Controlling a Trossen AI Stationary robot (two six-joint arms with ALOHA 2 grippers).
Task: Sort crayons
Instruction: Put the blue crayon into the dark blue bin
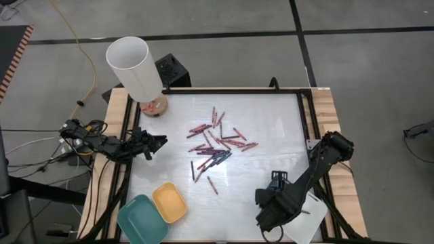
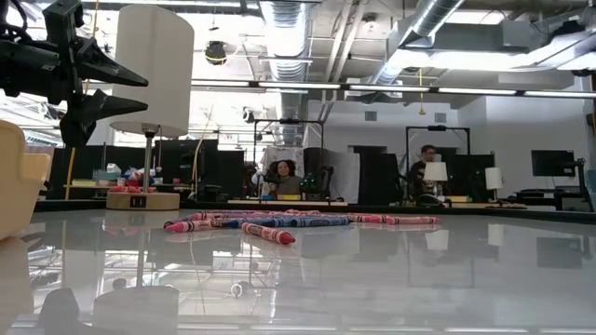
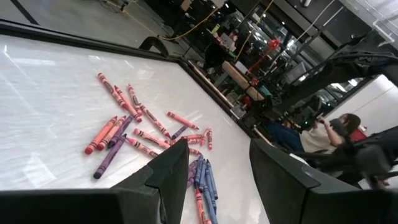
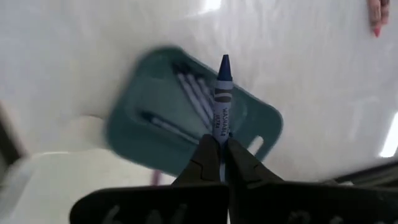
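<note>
Blue wax crayon (image 4: pixel 222 99) sits clamped between the right gripper's (image 4: pixel 221 144) dark fingers, above a dark teal tray (image 4: pixel 134 134) at the table's near right; the left gripper (image 1: pixel 157 144) hovers at the left side, fingers apart, empty; loose red, pink, purple and blue crayons (image 1: pixel 215 144) lie mid-table on the white surface (image 1: pixel 271 122).

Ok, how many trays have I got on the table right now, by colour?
Teal tray: 1
Yellow tray: 1
Dark blue tray, below the blue crayon held in the right jaws: 1
White tray: 1
Total: 4
</note>
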